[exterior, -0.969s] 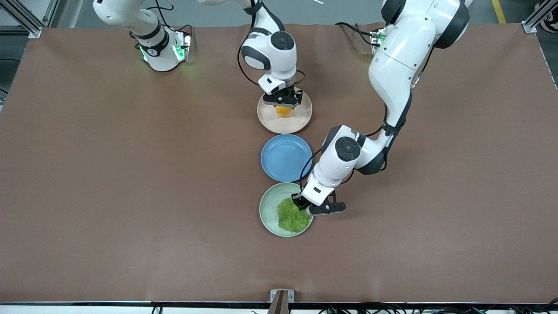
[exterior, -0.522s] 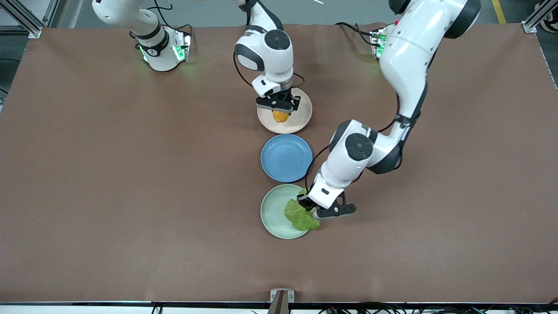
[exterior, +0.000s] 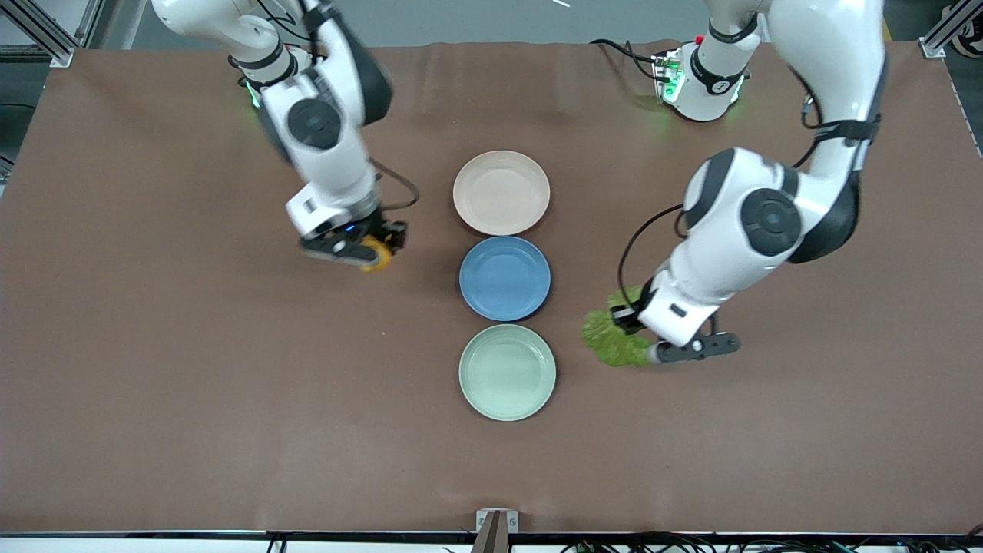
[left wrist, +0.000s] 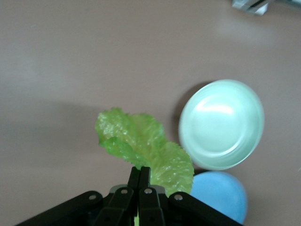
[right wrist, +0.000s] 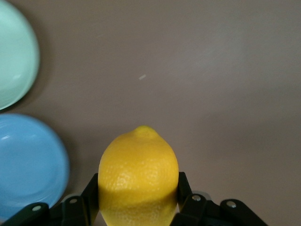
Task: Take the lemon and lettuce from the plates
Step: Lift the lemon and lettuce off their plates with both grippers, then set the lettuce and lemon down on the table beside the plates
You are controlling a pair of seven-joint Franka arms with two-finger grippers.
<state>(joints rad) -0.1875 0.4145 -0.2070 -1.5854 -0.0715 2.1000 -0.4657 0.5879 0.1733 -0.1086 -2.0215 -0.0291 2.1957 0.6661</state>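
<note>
My right gripper (exterior: pixel 375 257) is shut on the yellow lemon (exterior: pixel 375 259) and holds it over bare table toward the right arm's end; the lemon (right wrist: pixel 138 177) fills the right wrist view between the fingers. My left gripper (exterior: pixel 634 347) is shut on the crinkled green lettuce (exterior: pixel 608 341) over bare table beside the mint green plate (exterior: pixel 507 372), toward the left arm's end. In the left wrist view the fingers pinch the lettuce (left wrist: pixel 143 149) at its edge. The beige-pink plate (exterior: pixel 501 192) and the mint green plate hold nothing.
A blue plate (exterior: pixel 504 277) sits between the two task plates in a row down the table's middle. The mint plate (left wrist: pixel 221 124) and blue plate (left wrist: pixel 218 195) show in the left wrist view. The brown table (exterior: pixel 192 399) spreads wide around.
The right gripper carried the lemon off the beige-pink plate toward the right arm's end. The left gripper carried the lettuce off the mint green plate toward the left arm's end.
</note>
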